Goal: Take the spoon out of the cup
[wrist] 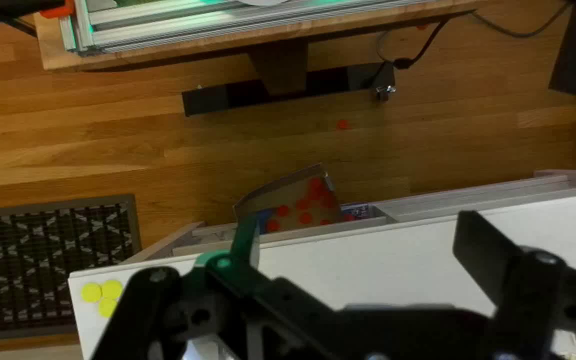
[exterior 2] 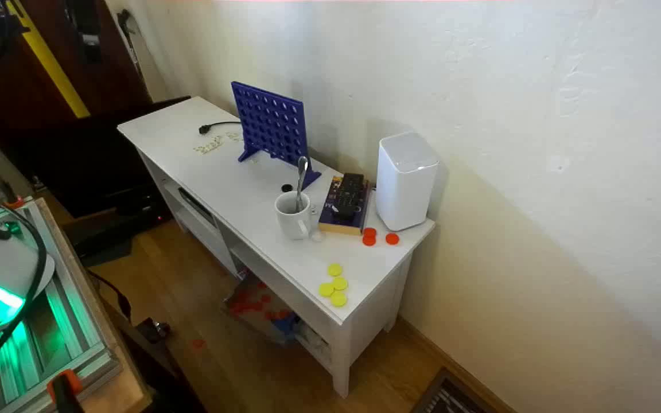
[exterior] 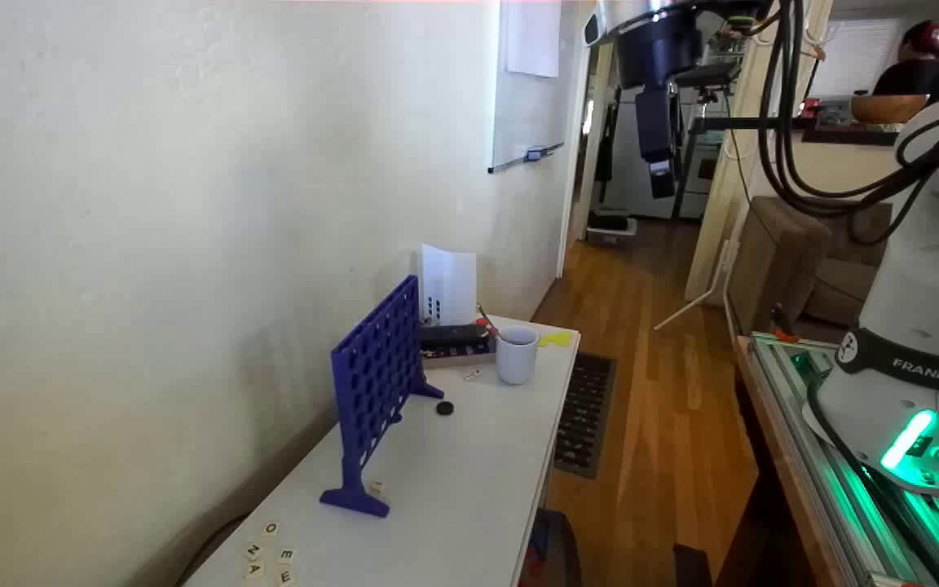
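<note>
The white cup [exterior: 516,359] stands upright on the white table [exterior: 469,481]; it also shows in an exterior view [exterior 2: 293,222], handle outward. The silvery spoon [exterior 2: 300,180] leans in the cup, one end rising above the rim and the lower part hidden inside. In an exterior view the spoon [exterior: 487,321] shows as a thin tilted line. My gripper [exterior: 662,183] hangs high, well above and apart from the cup. In the wrist view the gripper [wrist: 358,235] has its fingers wide apart, nothing between them. There the cup and spoon are mostly hidden behind the gripper's linkage.
The blue grid board [exterior: 345,408] stands beside the wall. A remote [exterior 2: 349,195] lies on a book [exterior 2: 329,212] next to the cup, with a tall white box [exterior 2: 405,183] behind. Yellow discs [exterior 2: 339,284], red discs [exterior 2: 392,238] and a black disc [exterior: 445,408] lie about.
</note>
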`<state>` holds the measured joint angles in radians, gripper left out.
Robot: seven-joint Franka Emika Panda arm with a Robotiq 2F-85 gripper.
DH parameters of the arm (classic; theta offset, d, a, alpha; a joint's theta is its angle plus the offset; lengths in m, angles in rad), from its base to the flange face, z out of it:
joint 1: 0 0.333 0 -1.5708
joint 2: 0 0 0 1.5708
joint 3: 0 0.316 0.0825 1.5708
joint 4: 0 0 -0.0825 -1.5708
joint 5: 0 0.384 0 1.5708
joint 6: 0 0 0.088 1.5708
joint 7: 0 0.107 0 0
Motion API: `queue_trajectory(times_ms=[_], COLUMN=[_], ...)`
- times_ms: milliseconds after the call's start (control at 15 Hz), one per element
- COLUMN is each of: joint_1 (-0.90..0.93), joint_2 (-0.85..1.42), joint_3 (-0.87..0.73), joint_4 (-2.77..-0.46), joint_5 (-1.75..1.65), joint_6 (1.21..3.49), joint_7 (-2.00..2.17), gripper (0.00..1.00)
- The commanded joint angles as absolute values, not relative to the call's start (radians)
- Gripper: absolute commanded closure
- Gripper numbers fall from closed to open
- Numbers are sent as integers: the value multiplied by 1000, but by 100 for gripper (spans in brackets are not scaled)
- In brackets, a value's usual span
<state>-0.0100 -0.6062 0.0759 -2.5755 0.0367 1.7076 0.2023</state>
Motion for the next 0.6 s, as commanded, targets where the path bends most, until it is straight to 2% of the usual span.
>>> queue_trajectory(times_ms=[0,333,533], joint_1=[-9,-9,-16], joint_2=[-606,-606,-555], joint_3=[74,74,26], joint_4=[-2574,-2574,-2553], joint_5=[36,36,59], joint_6=[1706,1706,1782], joint_7=[203,203,145], gripper=[0,0,0])
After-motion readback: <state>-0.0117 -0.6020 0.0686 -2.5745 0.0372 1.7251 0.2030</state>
